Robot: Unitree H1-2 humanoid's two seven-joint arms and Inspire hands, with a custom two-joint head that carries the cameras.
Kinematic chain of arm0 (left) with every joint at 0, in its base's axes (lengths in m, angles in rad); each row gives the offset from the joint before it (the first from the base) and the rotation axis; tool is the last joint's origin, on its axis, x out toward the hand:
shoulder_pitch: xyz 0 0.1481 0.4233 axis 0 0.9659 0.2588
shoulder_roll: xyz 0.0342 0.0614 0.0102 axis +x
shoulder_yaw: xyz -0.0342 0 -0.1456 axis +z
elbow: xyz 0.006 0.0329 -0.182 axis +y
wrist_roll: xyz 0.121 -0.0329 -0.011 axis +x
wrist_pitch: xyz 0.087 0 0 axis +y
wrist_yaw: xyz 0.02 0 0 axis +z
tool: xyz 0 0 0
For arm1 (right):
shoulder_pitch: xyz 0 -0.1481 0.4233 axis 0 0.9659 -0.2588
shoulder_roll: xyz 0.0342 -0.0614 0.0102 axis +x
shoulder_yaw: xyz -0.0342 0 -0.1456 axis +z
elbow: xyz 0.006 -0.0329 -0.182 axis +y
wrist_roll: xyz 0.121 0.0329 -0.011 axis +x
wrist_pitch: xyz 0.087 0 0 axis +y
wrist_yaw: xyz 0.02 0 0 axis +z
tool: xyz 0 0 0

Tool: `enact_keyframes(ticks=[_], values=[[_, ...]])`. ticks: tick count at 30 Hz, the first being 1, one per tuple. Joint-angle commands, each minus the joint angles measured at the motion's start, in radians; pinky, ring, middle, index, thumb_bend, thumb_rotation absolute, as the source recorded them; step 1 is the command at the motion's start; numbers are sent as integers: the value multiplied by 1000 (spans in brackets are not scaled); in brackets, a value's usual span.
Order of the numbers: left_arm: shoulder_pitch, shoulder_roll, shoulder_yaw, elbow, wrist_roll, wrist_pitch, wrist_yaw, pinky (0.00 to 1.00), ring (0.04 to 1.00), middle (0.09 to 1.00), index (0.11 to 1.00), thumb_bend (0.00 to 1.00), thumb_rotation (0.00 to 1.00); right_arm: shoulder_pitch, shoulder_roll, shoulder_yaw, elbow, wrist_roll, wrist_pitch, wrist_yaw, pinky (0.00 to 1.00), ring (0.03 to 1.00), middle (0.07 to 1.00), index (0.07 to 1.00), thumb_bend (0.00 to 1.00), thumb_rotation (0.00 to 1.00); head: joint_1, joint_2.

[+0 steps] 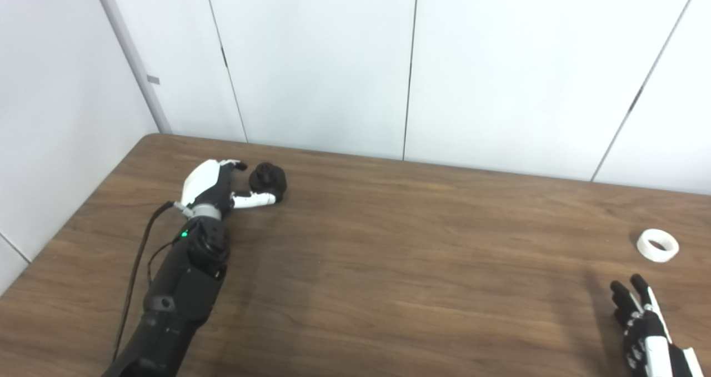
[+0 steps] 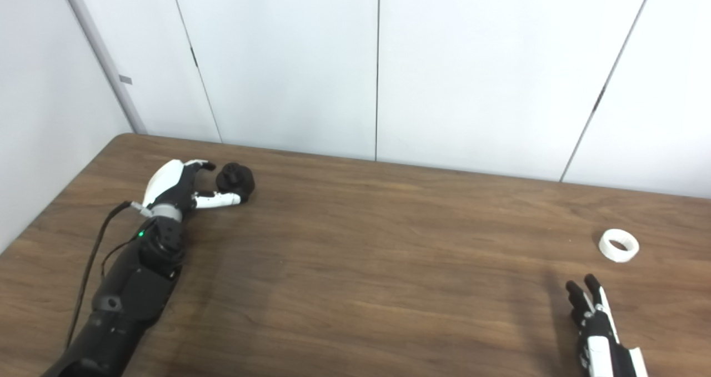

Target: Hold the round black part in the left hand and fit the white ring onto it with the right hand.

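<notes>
Left hand [image 1: 214, 185] spread around round black part [image 1: 268, 180] at counter [image 1: 389, 244] 10 o'clock, grip unclear; right hand [image 1: 644, 324] empty, fingers apart, white ring [image 1: 657, 245] near at its 12 o'clock.

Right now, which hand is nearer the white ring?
Right. The right hand hovers just short of the white ring, not touching; the left hand is far across the table, by the black part.

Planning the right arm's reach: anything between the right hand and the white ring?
Nothing visible. The right hand is open at the near right edge, and the white ring lies just beyond its fingertips with only bare table between. The black part sits far off by the left hand.
</notes>
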Motion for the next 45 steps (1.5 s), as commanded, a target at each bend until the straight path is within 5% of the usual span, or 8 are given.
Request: enact_keyframes(ticks=[1, 21, 34, 35, 36, 38, 45], values=[[-64, 26, -3, 5, 0, -19, 41, 1000, 1000, 956, 827, 1000, 375, 76, -12, 6, 6, -13, -6, -12, 1000, 963, 931, 999, 511, 1000, -1, -3], [-110, 25, -70, 56, -12, -8, 71, 1000, 998, 938, 795, 1000, 325, 87, -7, 6, -9, -19, -4, -17, 1000, 956, 928, 1000, 519, 1000, -13, 8], [-108, 24, -66, 61, -13, 8, 107, 1000, 970, 879, 619, 906, 183, 90, -9, 4, -24, -15, 16, -17, 1000, 960, 926, 1000, 500, 1000, -2, 16], [-108, 21, -60, 64, -16, 7, 116, 1000, 962, 868, 585, 885, 149, 89, -10, 4, -24, -11, 17, -15, 1000, 956, 925, 1000, 496, 1000, 0, 18], [-109, 19, -56, 66, -20, 7, 122, 1000, 961, 860, 527, 673, 97, 89, -10, 3, -24, -8, 21, -14, 1000, 959, 929, 1000, 488, 1000, 0, 18], [-108, 17, -51, 66, -29, 9, 122, 1000, 964, 853, 495, 563, 65, 89, -10, 2, -24, -8, 25, -15, 1000, 962, 927, 1000, 487, 1000, 4, 19], [-97, 32, -67, 47, -19, 4, 119, 1000, 946, 826, 482, 523, 47, 86, -18, 3, -10, -21, -2, -15, 1000, 970, 920, 1000, 510, 1000, 7, 20]])
